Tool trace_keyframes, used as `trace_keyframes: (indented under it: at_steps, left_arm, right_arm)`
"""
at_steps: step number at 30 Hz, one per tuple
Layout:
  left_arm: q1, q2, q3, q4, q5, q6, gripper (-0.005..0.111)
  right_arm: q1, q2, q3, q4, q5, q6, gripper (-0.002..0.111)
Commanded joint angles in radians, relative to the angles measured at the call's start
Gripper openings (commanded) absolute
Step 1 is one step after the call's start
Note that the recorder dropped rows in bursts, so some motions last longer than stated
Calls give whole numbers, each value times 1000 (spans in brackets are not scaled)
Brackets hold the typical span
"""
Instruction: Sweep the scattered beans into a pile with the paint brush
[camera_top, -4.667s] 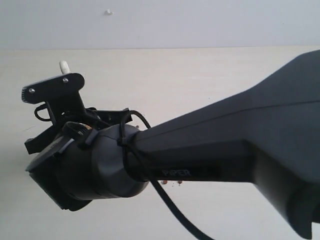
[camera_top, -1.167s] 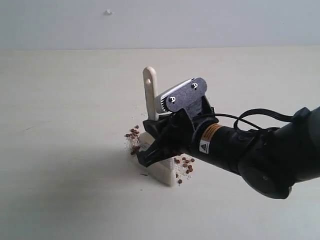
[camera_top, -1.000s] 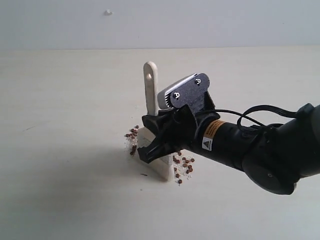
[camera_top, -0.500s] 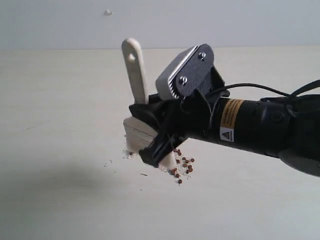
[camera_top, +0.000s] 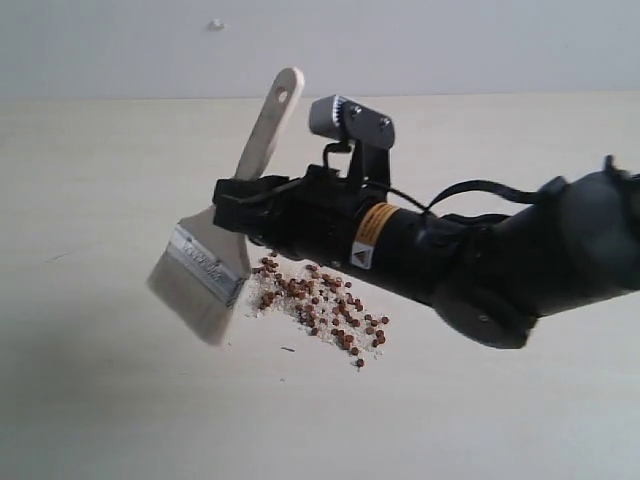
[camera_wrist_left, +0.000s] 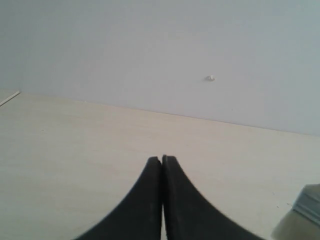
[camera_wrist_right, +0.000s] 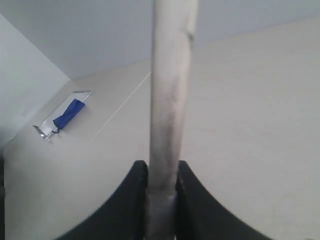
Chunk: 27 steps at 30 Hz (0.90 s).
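Dozens of beans (camera_top: 345, 322) form a loose pile (camera_top: 312, 300) near the table's (camera_top: 100, 400) middle. The right gripper (camera_top: 232, 203) clamps the paint brush (camera_top: 207, 267) by its handle, tilted, bristles just beside the pile. The left gripper (camera_wrist_left: 162, 165) has its jaws pressed together.

Pale wood-grain tabletop (camera_top: 110, 150), its far edge meeting a plain grey-white wall (camera_top: 450, 45). One small white speck (camera_top: 217, 24) on the wall. Light soft and even; a blue object (camera_wrist_right: 67, 114) in a clear holder lies near a side wall.
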Motion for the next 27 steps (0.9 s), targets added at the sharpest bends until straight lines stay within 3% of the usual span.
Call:
trace_keyframes:
  at_steps: [1,5,11,27]
  left_arm:
    - [-6,-7,0,-4,-4,4,0]
    - [-6,-7,0,-4,-4,4,0]
    - [-6,-7,0,-4,-4,4,0]
    - [-6,-7,0,-4,-4,4,0]
  right_arm:
    - [75,98,-95,94,64,-30,0]
    - [126,126,-143,348,219,-253,0]
    - [142,128,-143,611,293,-458,0]
    - [142,102,-143,1251,314,-1020,0]
